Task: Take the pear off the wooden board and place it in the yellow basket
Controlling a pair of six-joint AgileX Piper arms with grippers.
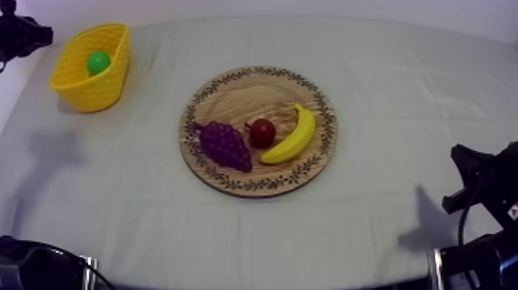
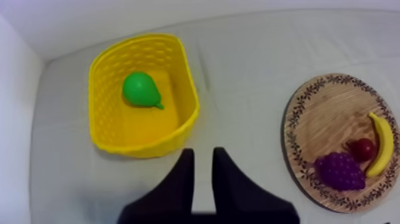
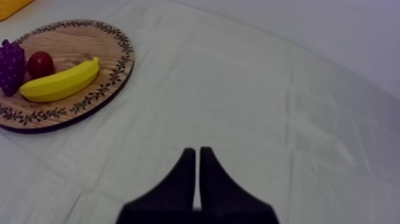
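The green pear [image 1: 98, 62] lies inside the yellow basket [image 1: 91, 94] at the table's far left. In the left wrist view the pear [image 2: 141, 89] rests on the floor of the basket [image 2: 143, 143]. My left gripper [image 2: 203, 152] hovers nearly shut just in front of the basket's near wall, holding nothing. That arm comes in at the upper left of the top view [image 1: 23, 35]. The wooden board [image 1: 239, 96] sits mid-table without a pear on it. My right gripper [image 3: 197, 150] is shut on nothing over bare cloth, right of the board [image 3: 65, 42].
On the board lie a purple bunch of grapes [image 1: 223, 145], a small red fruit [image 1: 262, 133] and a banana [image 1: 293, 137]. My right arm [image 1: 482, 185] rests low at the table's right edge. Cloth lies bare between basket and board.
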